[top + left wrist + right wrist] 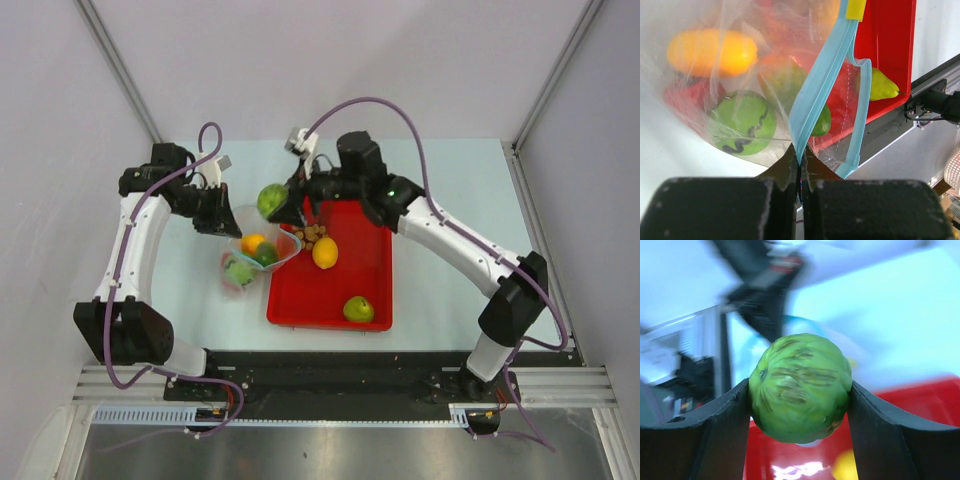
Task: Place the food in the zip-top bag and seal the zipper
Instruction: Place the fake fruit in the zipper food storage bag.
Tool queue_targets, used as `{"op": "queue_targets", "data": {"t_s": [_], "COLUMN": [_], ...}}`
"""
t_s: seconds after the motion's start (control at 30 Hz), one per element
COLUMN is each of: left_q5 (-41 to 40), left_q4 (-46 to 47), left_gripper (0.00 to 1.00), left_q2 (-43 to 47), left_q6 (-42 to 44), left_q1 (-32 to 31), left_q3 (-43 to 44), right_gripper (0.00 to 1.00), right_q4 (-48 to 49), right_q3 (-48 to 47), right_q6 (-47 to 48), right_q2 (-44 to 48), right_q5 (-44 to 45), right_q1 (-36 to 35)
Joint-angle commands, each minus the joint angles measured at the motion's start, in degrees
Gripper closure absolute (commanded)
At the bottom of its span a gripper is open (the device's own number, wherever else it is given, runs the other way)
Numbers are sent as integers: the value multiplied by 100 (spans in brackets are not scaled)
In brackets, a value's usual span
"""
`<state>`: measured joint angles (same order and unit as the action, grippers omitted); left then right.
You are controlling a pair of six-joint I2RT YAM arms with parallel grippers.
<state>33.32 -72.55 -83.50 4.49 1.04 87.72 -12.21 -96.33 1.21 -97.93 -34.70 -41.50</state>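
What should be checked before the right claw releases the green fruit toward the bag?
1. Right claw firmly holds green fruit: ok.
2. Left claw pinches the zipper: ok.
3. Bag mouth open: ok.
4. Fruit directly above the mouth: cannot tell.
5. Tray emptied: not ok; lemon, nuts and another fruit lie in it.

the round fruit (800, 387) was pale green with dull olive streaks. the tray (370, 262) was bright red; on it the lemon (325, 252) was yellow, the pear (358, 309) yellow-green, the nuts (312, 234) brown. the bag (700, 20) was clear, its zipper (815, 95) light blue with a yellow slider (856, 9). inside, the mango (710, 52) was orange-yellow, the melon (742, 122) green with a black wavy line. the cables (370, 98) were purple.
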Motion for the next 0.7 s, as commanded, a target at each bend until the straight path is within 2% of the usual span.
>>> {"op": "queue_targets", "data": {"t_s": [0.0, 0.13, 0.27, 0.5, 0.53, 0.57, 0.63, 0.67], "left_q5": [271, 306, 368, 386, 394, 394, 412, 412], "left_q4": [66, 48, 48, 48, 48, 48, 66, 66], "left_gripper": [96, 96, 96, 95, 95, 95, 95, 95], "left_q2": [1, 18, 18, 80, 89, 89, 71, 71], "left_q6": [-54, -54, -54, -36, -45, -36, -45, -36], "left_q1": [28, 37, 37, 37, 28, 37, 37, 28], "left_q3": [131, 157, 149, 52, 43, 43, 43, 52], "right_gripper": [67, 67, 67, 62, 55, 39, 23, 10], "right_q4": [149, -79, -405, 104, 200, 279, 245, 115], "right_q3": [-96, -131, -245, -632, -615, -632, -780, -834], "right_q6": [352, 756, 1293, 1109, 1109, 1127, 1162, 1153], "right_q2": [-138, -437, -885, -1325, -1369, -1413, -1483, -1527], "right_q5": [-397, -407, -56, 709, 867, 1173, 1430, 1561], "right_q1": [-542, -842, -1036, -1010, -1027, -1062, -1097, -1115]}}
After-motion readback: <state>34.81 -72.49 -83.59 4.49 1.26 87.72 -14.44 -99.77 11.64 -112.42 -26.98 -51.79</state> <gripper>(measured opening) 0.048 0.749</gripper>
